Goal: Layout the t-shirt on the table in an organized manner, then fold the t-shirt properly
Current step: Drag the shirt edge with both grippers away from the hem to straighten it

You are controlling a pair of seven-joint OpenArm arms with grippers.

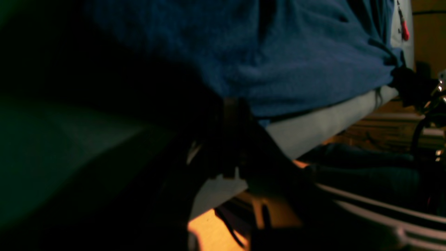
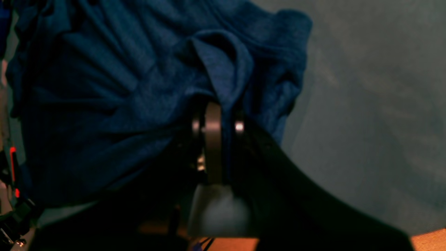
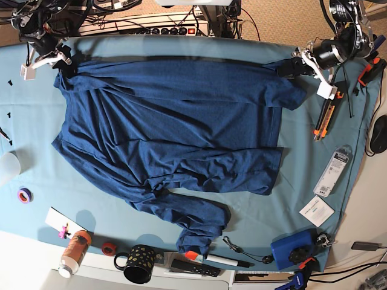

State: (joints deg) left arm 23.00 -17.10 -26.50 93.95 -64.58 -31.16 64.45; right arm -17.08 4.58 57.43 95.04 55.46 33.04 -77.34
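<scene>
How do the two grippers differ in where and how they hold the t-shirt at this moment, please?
The left gripper pinches the t-shirt at a corner that is pulled flat; the right gripper grips a bunched, upstanding fold. Both are shut on the shirt's far edge, stretching it taut across the table.

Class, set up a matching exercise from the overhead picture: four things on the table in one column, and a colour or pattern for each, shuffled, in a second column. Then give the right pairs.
Things:
1. t-shirt
2. mug
3. tape roll
4. utility knife

Colours:
A. orange and black
B. dark navy blue
C. purple
D. black with light dots

Pairs: 1-B, 2-D, 3-C, 4-A
</scene>
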